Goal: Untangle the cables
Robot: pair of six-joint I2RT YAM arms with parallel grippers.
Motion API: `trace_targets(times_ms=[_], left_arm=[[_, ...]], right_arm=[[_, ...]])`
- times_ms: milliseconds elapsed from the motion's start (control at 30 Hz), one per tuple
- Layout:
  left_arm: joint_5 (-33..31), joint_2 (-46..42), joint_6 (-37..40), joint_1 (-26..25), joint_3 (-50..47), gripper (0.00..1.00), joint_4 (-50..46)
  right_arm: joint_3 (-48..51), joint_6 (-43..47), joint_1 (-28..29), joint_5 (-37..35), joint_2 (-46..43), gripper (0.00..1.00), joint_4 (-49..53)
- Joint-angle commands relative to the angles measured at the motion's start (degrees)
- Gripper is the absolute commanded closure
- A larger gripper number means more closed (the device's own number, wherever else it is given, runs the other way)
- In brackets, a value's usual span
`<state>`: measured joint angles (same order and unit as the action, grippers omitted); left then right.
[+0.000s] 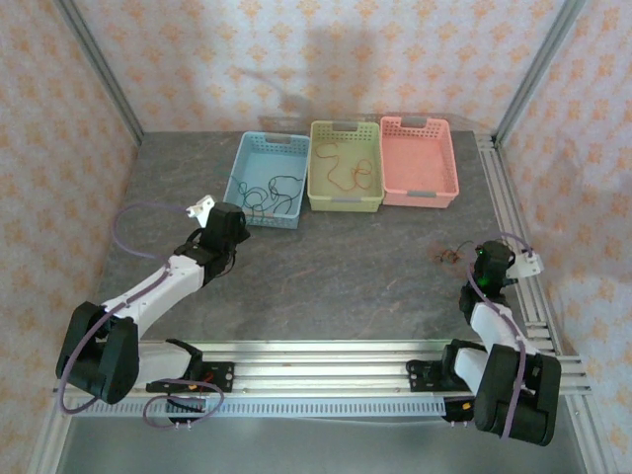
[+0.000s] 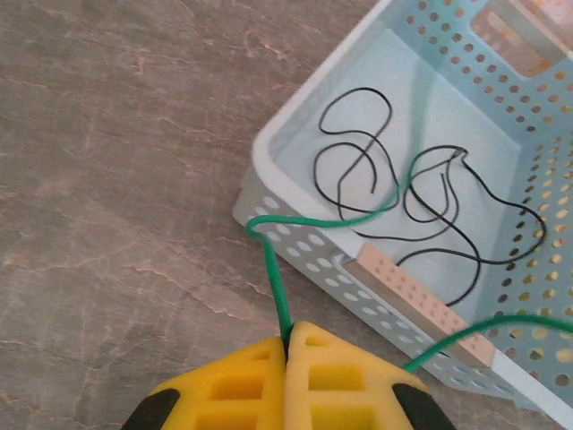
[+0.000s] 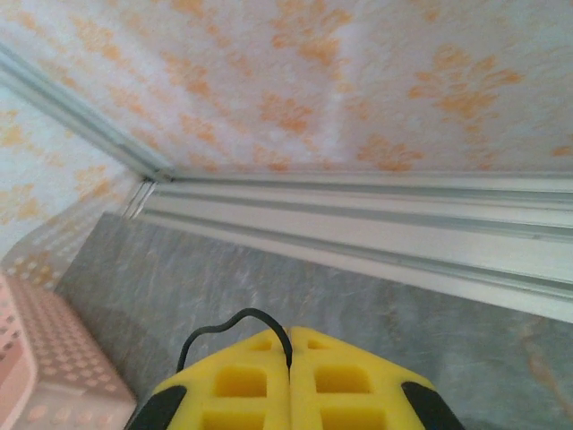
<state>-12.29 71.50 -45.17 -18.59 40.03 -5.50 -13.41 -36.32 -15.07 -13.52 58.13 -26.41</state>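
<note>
left gripper (image 2: 288, 345) is pinched shut on a green cable (image 2: 276, 278) draped over the rim of the blue basket (image 2: 309, 94), while the right gripper (image 3: 289, 345) clamps a black cable (image 3: 242, 313).

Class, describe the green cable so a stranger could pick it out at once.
On the table, find the blue basket, leftmost of three. The green cable drapes over its rim, pinched in the left end effector. The black cable lies inside; this one is green.
</note>
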Motion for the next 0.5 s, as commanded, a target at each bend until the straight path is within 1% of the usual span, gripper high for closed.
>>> trace_targets(times_ms=[0, 67, 167, 300, 467], left_arm=[[2.0, -0.7, 0.1, 0.0, -0.5, 1.0, 2.6], [3.0, -0.6, 0.8, -0.3, -0.4, 1.0, 3.3], [3.8, -0.5, 1.8, -1.0, -0.2, 1.0, 4.0], [3.7, -0.7, 4.1, -3.5, 0.8, 1.0, 4.4], [2.7, 0.9, 9.6, -9.8, 6.5, 1.0, 1.2]], right_arm=[[0.1, 1.8, -0.2, 11.5, 2.9, 1.0, -8.3], [-0.6, 1.6, -0.1, 16.0, 6.3, 1.0, -11.1], [-1.3, 0.9, 0.4, 19.3, 9.3, 1.0, -13.0], [-1.5, 1.7, 1.4, 19.3, 9.4, 1.0, -12.4], [-1.5, 2.4, 2.3, 18.3, 8.7, 1.0, -11.6]])
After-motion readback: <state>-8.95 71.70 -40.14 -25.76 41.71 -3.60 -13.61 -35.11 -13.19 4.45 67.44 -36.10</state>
